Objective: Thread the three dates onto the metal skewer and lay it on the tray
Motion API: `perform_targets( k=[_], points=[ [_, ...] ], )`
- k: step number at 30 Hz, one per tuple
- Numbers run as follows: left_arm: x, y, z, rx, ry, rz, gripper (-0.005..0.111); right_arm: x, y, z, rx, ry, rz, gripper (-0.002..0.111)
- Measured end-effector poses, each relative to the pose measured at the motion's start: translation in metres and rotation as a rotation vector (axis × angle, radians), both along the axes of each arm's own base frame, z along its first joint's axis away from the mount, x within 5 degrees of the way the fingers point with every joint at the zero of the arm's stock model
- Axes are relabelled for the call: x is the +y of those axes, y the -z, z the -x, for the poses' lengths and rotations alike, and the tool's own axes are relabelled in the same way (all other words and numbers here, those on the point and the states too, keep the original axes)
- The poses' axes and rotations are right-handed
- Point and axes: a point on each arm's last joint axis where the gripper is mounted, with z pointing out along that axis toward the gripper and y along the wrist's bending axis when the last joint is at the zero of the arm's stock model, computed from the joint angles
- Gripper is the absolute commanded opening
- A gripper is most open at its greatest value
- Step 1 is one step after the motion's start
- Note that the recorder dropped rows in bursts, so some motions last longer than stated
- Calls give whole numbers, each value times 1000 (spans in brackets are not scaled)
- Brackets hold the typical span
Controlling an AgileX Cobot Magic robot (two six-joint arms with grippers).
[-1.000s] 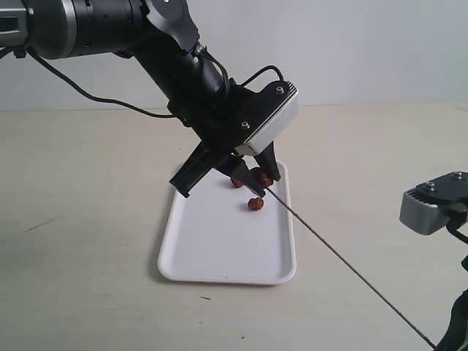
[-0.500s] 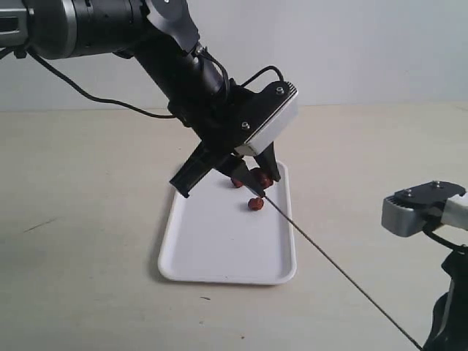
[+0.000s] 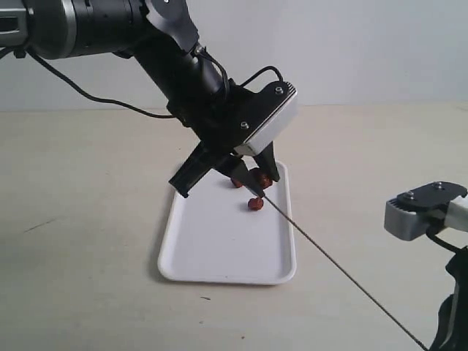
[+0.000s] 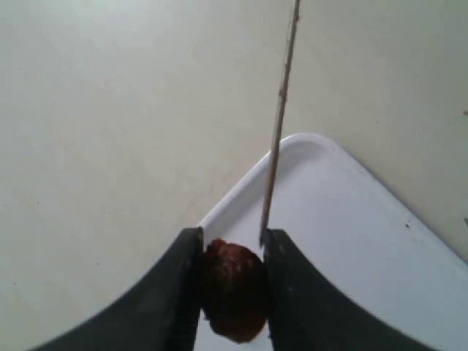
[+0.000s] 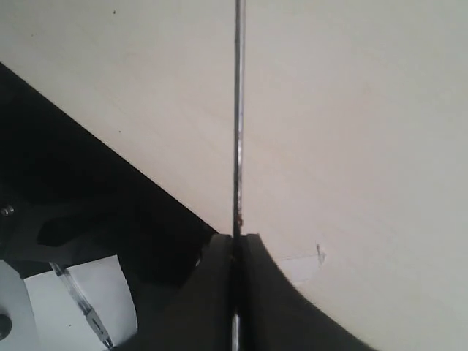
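My left gripper (image 3: 265, 184) hangs over the far end of the white tray (image 3: 219, 248), shut on one wrinkled reddish-brown date (image 4: 232, 289) (image 3: 262, 177). A second date (image 3: 254, 205) lies on the tray just below it. A third date (image 3: 237, 182) shows partly behind the fingers. The thin metal skewer (image 3: 344, 267) runs from the lower right up to the left gripper. In the left wrist view the skewer (image 4: 281, 117) ends with its tip against the inner edge of one finger (image 4: 281, 256), beside the held date. My right gripper (image 5: 235, 241) is shut on the skewer (image 5: 238, 110) at its other end.
The tray lies on a pale tabletop (image 3: 88, 241). The left arm's black body and cable (image 3: 110, 102) reach in from the upper left. The right arm's grey wrist housing (image 3: 424, 210) sits at the right edge. A dark base with white paper (image 5: 80, 300) shows in the right wrist view.
The right arm's wrist housing shifted left, then slightly back right, swinging the skewer a little. The skewer's tip stays beside the left fingers. The left gripper and its date have not moved.
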Motion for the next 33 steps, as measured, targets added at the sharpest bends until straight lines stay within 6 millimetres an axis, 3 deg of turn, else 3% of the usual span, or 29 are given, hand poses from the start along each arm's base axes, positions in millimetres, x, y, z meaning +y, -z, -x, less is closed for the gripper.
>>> perform_targets(
  k=[11,33],
  points=[
    [0,0,0,0,0,0,29,-5,-10,16,-66,24,-11,0],
    [0,0,0,-2,0,-1,29,0,-2,5,-52,31,-24,0]
  ],
)
